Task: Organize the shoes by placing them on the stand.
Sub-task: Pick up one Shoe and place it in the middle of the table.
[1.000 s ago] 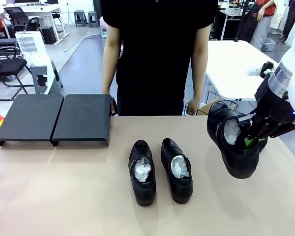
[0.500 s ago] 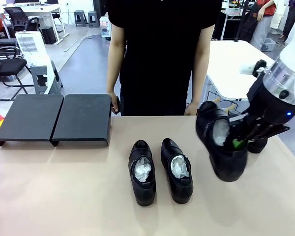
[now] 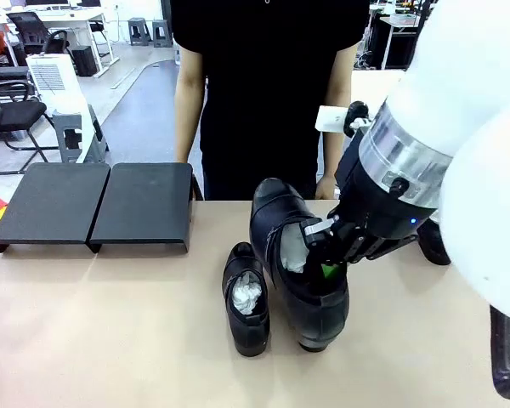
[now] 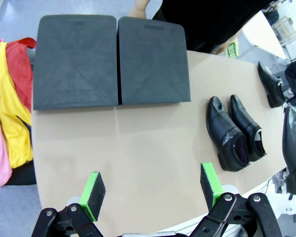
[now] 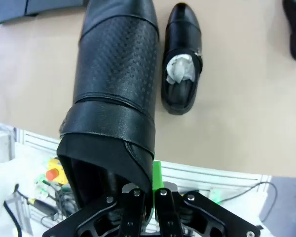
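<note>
The right gripper (image 3: 327, 268), black with green pads, is squeezed tight on the back rim of a shiny black leather dress shoe (image 3: 280, 225) with white crumpled paper inside. This held shoe hangs in the air over the middle of the flat tan table (image 3: 110, 340), a little toward 3 o'clock. Its toe is tipped up toward 11 o'clock. From the right wrist camera, the two fingers pinch the rim with one green pad (image 5: 157, 174) showing, and the long toe points away. Just beside the held shoe, at its 9 o'clock, a second shiny black shoe (image 3: 245, 299) stuffed with white paper lies flat on the table, toe toward 12 o'clock. The left wrist camera shows a third black shoe (image 4: 247, 126) lying just beside that one. It also shows a fourth black shoe (image 4: 269, 85) well apart, near the table's 2 o'clock edge. The low flat black stand (image 3: 102, 204), made of two dull black slabs side by side, sits at the table's 10 o'clock, well apart from all the shoes. The left gripper (image 4: 151, 186) is spread wide, holding nothing, above bare table. A person in a black shirt (image 3: 268, 76) stands at 12 o'clock, behind the table.
</note>
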